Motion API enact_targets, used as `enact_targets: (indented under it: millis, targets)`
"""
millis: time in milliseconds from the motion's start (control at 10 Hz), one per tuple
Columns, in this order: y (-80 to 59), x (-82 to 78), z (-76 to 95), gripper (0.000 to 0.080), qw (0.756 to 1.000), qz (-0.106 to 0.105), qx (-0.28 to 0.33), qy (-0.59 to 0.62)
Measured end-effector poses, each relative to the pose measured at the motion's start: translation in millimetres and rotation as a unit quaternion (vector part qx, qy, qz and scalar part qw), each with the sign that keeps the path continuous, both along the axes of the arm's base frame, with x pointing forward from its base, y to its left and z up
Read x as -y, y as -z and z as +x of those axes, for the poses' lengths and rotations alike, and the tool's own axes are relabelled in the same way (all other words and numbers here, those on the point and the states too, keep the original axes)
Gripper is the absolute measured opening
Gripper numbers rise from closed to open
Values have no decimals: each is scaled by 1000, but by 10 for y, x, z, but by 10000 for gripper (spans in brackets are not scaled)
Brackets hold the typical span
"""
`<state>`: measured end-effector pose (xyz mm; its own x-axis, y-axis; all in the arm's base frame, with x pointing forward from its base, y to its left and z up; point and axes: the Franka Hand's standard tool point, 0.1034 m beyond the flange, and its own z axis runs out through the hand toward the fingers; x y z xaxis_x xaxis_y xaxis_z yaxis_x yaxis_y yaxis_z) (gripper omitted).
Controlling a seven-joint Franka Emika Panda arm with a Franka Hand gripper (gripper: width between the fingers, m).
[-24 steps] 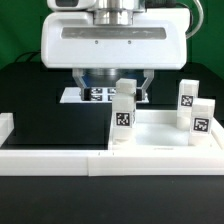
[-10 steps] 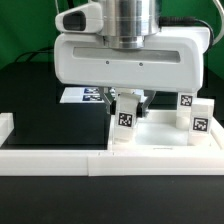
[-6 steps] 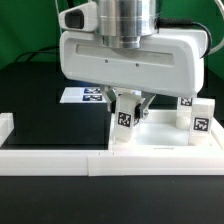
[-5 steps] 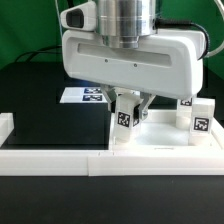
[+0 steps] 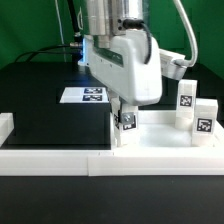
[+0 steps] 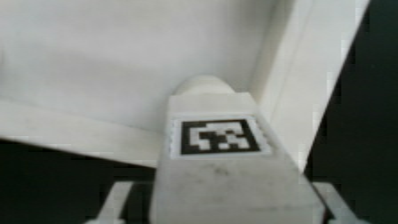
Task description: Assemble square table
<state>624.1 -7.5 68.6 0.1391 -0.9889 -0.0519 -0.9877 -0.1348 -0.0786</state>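
The square tabletop (image 5: 160, 135) lies flat at the exterior view's right, inside the border wall. A white tagged leg block (image 5: 126, 128) stands upright at its near corner toward the exterior view's left. My gripper (image 5: 126, 116) reaches down from above, its hand turned edge-on, and is shut on the upper part of this leg. In the wrist view the leg (image 6: 217, 150) with its tag fills the space between my two fingers (image 6: 118, 200), and the tabletop's smooth surface (image 6: 125, 70) lies behind it. Two more leg blocks (image 5: 187, 100) (image 5: 202, 121) stand at the tabletop's far right.
The low white border wall (image 5: 60, 158) runs along the front, with a short end piece (image 5: 6, 127) at the exterior view's left. The marker board (image 5: 85, 95) lies on the black table behind my arm. A green backdrop stands at the back.
My hand has come down over the standing leg, then turned sharply about its vertical axis, from broad side on to edge-on. The leg stays at the same corner.
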Motion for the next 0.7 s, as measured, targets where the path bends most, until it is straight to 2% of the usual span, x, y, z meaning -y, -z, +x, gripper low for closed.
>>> enact_targets:
  millis: [100,200,400,500,600,700]
  targets:
    - [3,-17,-9,291,998,22,-1,66]
    - [4,-19,-17,291,995,33,-2,98]
    - [9,-27,-20,295,994,33,-3,106]
    - [2,-32,-16,479,996,31,1,79]
    - [-21,-57,10,479,999,23,16,21]
    - [-5,-76,47,616,998,7,42,-56]
